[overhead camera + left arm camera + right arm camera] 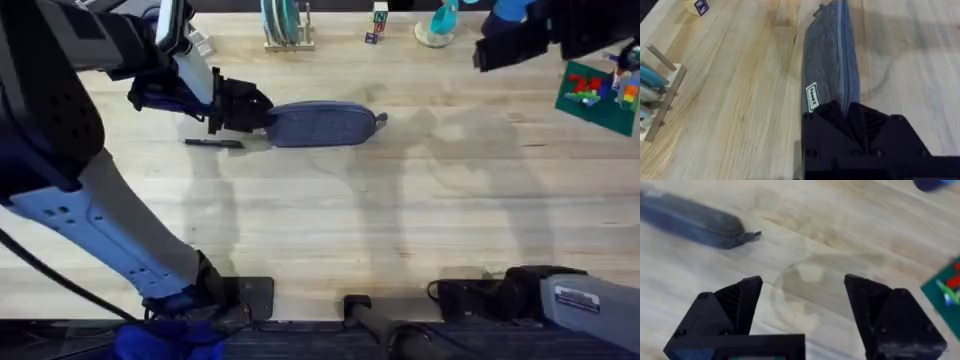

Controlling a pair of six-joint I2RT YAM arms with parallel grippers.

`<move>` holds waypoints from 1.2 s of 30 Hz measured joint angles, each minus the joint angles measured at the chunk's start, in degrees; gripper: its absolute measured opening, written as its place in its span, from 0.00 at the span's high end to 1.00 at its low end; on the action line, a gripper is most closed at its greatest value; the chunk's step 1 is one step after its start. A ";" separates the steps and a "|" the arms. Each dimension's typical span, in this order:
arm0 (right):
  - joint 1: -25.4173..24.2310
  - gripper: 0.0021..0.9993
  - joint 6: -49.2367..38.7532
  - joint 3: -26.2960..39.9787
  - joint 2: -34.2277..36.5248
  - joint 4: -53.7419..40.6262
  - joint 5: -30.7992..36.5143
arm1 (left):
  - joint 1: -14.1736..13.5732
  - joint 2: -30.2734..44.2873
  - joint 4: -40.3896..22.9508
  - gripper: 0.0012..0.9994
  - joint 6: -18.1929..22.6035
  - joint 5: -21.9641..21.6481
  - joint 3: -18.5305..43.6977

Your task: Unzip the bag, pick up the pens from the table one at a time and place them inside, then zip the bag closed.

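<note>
Spreading wide under everything, the table (400, 210) is pale planked wood, and the bag (322, 124) lies lengthwise on it toward the far edge, somewhat left of the middle. The left gripper (262, 110) has closed its black fingers on the bag's left end; the left wrist view puts the fingers (832, 117) pinched together right at the zipper line, with the fabric running away from them to the small pull (818, 8) at the opposite end. That view also brings out a white label (812, 96) on the bag's side, which the overhead view is too distant to show.

The right gripper (802, 292) hangs well apart from the bag, toward the far right corner of the table, its fingers spread wide with nothing between them but bare wood. Its wrist view catches the bag's right end and pull (751, 236) from the other side.

One black pen (214, 143) lies on the table just in front of the left gripper, close beside the bag's left end, parallel to the bag.
</note>
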 joint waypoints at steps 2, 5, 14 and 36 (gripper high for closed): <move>0.00 0.00 -3.25 0.00 1.02 -0.02 -2.01 | -0.04 -0.02 0.09 0.96 0.00 -0.02 0.00; 0.00 0.00 -7.59 0.00 2.48 -0.04 -3.97 | -0.23 0.00 0.11 0.96 0.00 -0.19 0.00; 0.00 0.00 -17.98 0.00 6.63 -1.39 -5.41 | -0.86 -0.02 0.13 0.96 0.00 -1.24 0.33; -4.13 0.00 -32.03 0.00 8.26 -2.91 -17.58 | -0.98 -0.01 0.13 0.96 0.00 -1.49 0.35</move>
